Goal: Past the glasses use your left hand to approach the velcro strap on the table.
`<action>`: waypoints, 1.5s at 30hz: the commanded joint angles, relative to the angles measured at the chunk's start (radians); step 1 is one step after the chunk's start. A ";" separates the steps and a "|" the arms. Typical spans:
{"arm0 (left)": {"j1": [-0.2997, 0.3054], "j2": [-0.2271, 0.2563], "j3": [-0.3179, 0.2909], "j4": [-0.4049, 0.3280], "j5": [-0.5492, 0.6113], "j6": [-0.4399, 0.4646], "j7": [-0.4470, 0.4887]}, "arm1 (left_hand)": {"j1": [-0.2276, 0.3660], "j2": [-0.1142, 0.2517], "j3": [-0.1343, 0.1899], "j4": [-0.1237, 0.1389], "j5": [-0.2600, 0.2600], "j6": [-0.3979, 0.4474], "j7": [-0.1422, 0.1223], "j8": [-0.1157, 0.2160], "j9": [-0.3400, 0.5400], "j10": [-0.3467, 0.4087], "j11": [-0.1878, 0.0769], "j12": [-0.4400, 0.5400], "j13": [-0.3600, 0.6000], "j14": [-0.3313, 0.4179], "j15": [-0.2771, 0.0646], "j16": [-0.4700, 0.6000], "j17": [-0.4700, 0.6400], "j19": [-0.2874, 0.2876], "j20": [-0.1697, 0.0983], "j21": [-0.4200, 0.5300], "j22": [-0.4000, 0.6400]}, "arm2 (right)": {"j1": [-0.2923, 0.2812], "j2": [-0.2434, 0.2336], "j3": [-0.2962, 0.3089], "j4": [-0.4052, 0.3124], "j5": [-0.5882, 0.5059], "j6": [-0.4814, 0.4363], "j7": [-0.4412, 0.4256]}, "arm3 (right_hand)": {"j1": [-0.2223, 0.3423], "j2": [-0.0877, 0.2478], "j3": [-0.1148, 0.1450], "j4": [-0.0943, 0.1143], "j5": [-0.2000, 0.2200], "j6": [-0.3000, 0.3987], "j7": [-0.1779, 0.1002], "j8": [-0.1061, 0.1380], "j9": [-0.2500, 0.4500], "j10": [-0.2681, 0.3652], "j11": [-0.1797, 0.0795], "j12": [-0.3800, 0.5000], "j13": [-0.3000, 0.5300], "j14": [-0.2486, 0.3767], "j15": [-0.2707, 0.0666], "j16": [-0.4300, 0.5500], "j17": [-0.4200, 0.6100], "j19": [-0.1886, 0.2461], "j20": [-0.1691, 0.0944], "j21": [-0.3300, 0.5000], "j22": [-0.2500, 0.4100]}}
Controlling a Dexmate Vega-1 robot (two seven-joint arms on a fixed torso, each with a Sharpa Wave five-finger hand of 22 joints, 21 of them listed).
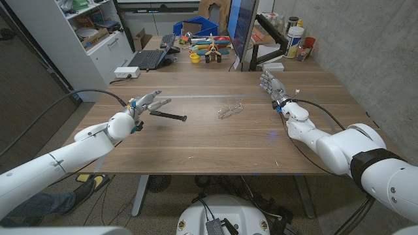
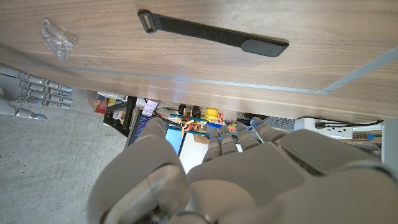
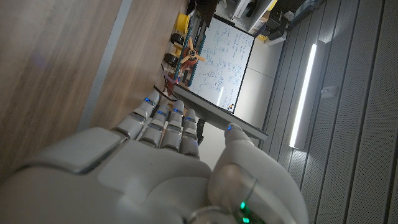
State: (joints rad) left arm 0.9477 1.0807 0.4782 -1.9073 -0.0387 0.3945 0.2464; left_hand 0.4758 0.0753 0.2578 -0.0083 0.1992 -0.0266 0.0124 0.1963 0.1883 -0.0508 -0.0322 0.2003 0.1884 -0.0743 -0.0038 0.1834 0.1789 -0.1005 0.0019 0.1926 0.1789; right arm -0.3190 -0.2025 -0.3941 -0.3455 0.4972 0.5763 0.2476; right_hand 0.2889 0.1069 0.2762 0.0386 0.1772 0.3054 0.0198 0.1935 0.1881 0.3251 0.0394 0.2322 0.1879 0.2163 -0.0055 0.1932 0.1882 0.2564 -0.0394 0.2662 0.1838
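A black velcro strap (image 1: 169, 115) lies on the wooden table (image 1: 215, 147), left of the middle; in the left wrist view the strap (image 2: 211, 33) stretches across the wood. My left hand (image 1: 145, 104) hovers just left of the strap's near end, fingers apart and holding nothing; its palm (image 2: 205, 180) fills the lower part of the left wrist view. Clear glasses (image 1: 230, 110) lie near the table's middle, right of the strap; the glasses (image 2: 59, 38) show small beside it. My right hand (image 1: 273, 87) stands at the table's far right, fingers extended and empty.
A laptop (image 1: 149, 59), a white box (image 1: 127, 72), toys (image 1: 209, 49) and a monitor (image 1: 243, 29) crowd the far end of the table. Bottles (image 1: 297, 39) stand at the far right. A white shelf unit (image 1: 85, 32) stands to the left.
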 commanded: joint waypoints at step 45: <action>-0.079 -0.022 0.133 -0.018 0.190 0.143 -0.007 | 0.020 0.002 0.000 -0.013 -0.001 0.015 -0.004 0.008 0.003 0.011 -0.013 0.009 0.005 0.006 -0.004 0.008 0.005 -0.002 0.007 0.009 0.002 | -0.014 -0.007 0.014 -0.001 0.008 0.053 0.021 | 0.005 -0.001 0.003 -0.008 0.005 0.010 -0.001 0.005 0.003 0.012 -0.003 -0.003 0.004 0.016 -0.003 0.000 0.001 0.012 -0.005 -0.011 0.002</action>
State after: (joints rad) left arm 0.8783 1.0646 0.5925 -1.9222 0.1288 0.5184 0.2414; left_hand 0.4838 0.0752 0.2564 -0.0155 0.1992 -0.0121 0.0089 0.2003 0.1883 -0.0433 -0.0429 0.2003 0.1884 -0.0741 -0.0036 0.1834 0.1789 -0.1004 0.0020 0.1964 0.1788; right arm -0.3305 -0.2111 -0.3832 -0.3466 0.5014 0.6219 0.2654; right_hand 0.2889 0.1069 0.2792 0.0356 0.1772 0.3054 0.0198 0.1935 0.1881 0.3287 0.0356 0.2322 0.1879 0.2217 -0.0110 0.1933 0.1861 0.2600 -0.0430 0.2589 0.1836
